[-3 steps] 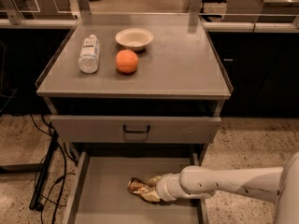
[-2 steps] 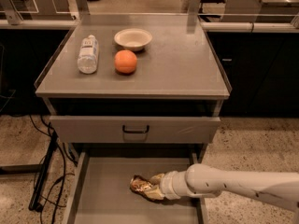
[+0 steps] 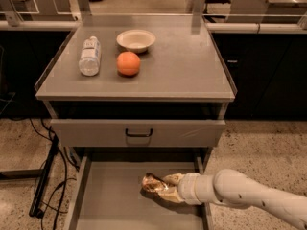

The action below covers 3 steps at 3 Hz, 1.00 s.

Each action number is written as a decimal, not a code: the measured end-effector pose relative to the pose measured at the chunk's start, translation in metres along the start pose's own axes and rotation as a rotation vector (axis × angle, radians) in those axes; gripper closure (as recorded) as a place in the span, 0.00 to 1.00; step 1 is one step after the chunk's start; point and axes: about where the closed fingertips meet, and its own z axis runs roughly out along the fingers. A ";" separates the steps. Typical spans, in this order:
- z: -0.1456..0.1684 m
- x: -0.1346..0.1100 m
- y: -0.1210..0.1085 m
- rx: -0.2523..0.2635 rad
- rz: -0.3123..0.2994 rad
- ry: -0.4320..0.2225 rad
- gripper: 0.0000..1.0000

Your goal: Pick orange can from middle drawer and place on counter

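The white arm (image 3: 240, 194) enters from the lower right, its far end cut off by the picture's edge, and crosses the right side wall of the middle drawer (image 3: 114, 195). The gripper (image 3: 166, 189) sits low over the drawer floor with its jaws clenched on the orange can (image 3: 152, 183): one finger lies along the can's far side and one along its near side. The crumpled gold-brown end pokes out left of the jaws, while the rest is hidden inside the grasp. Left of the jaws the flat drawer bottom runs bare to the low left wall, and the drawer's front lip is cut off below. Just behind and above the jaws, the closed drawer front (image 3: 182, 132) with its black handle (image 3: 138, 133) overhangs the drawer's back. Higher and farther, the counter (image 3: 187, 66) is open on its right half. Its left half carries an orange fruit (image 3: 128, 63), a plastic bottle (image 3: 90, 56) lying on its side, and an empty bowl (image 3: 135, 40).
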 end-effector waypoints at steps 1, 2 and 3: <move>-0.062 -0.029 0.000 0.043 -0.053 -0.054 1.00; -0.110 -0.060 -0.001 0.086 -0.108 -0.052 1.00; -0.156 -0.112 -0.016 0.114 -0.171 -0.036 1.00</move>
